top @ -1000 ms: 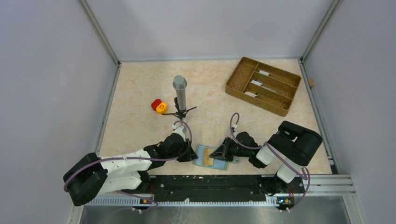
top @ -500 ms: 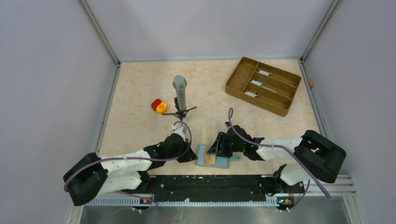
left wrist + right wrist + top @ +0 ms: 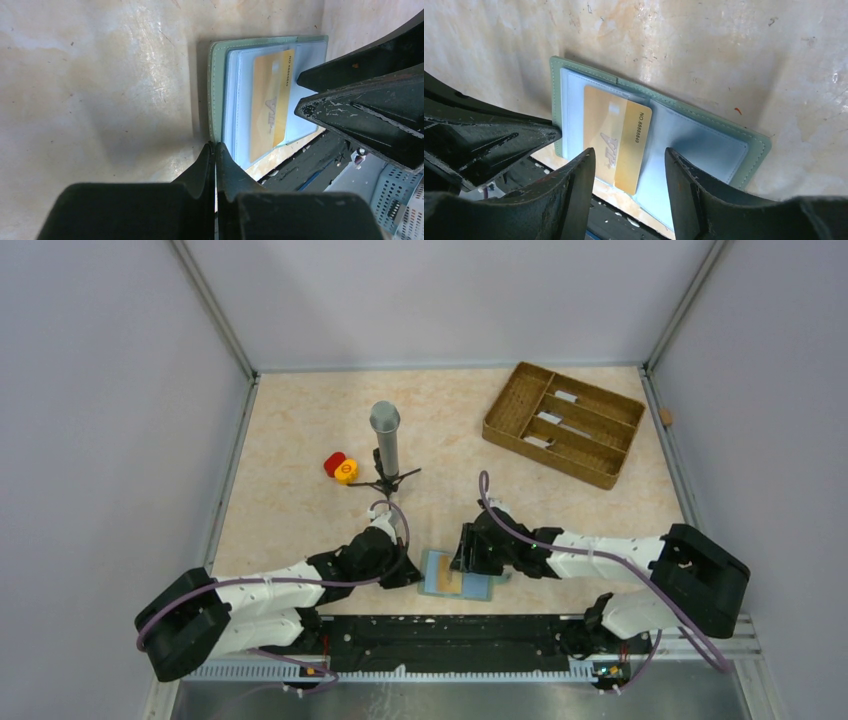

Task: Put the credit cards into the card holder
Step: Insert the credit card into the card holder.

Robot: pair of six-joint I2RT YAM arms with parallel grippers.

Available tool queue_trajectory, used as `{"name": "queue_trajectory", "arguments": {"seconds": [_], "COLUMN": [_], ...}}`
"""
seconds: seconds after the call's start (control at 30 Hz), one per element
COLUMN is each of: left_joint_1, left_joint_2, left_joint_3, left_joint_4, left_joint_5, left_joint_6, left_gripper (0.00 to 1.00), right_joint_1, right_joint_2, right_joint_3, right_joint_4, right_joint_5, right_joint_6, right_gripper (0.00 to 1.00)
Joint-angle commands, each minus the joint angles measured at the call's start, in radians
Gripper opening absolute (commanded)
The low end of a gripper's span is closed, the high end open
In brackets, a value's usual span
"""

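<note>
Your open right hand (image 3: 630, 167) straddled the stiff, slick tan-gold plastic card (image 3: 616, 137), likely best pushed by its free end into the grey-green folding wallet (image 3: 709, 145) your closed left hand (image 3: 215, 146) braced.

Robot lab test cell, not a home or a shop. Plain pale grey panels (image 3: 110, 410) box in three sides, joined by aluminium extrusion posts (image 3: 213, 308). The beige stone-pattern tabletop (image 3: 290, 420) sits inside that frame. Two arms, left (image 3: 270, 590) and right (image 3: 600, 552), are bolted to a black mounting rail (image 3: 450, 632) on a slotted metal beam (image 3: 700, 625), with purple cables (image 3: 490, 502) looped along them. Props look staged: brown compartmented tray (image 3: 512, 430), grey cylinder on a small black stand (image 3: 386, 435), red and yellow discs (image 3: 340, 467) that are possibly caps, too small to tell. Left wrist view catches perforated metal housing (image 3: 402, 200) below the table edge.
</note>
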State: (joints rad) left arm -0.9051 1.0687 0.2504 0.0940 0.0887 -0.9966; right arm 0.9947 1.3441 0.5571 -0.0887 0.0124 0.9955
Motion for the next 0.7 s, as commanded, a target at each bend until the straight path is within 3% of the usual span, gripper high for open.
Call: {"name": "queue_trajectory", "arguments": {"seconds": [0.0, 0.27, 0.67], "left_joint_1": [-0.003, -0.003, -0.003], "left_joint_2": [-0.009, -0.003, -0.023], "left_joint_3": [-0.016, -0.012, -0.01], "left_joint_4": [0.03, 0.032, 0.026], "left_joint_5": [0.0, 0.005, 0.004], "left_joint_6": [-0.004, 0.001, -0.003], "left_gripper": [0.0, 0.0, 0.0], "right_joint_1": [0.035, 0.067, 0.101], "right_joint_2": [-0.018, 0.048, 0.139], "right_joint_3": [0.009, 0.031, 0.157], "right_joint_4": [-0.071, -0.008, -0.029], "right_joint_5": [0.022, -0.038, -0.033], "right_joint_6": [0.003, 0.025, 0.003], "right_gripper": [0.52, 0.43, 0.4]}}
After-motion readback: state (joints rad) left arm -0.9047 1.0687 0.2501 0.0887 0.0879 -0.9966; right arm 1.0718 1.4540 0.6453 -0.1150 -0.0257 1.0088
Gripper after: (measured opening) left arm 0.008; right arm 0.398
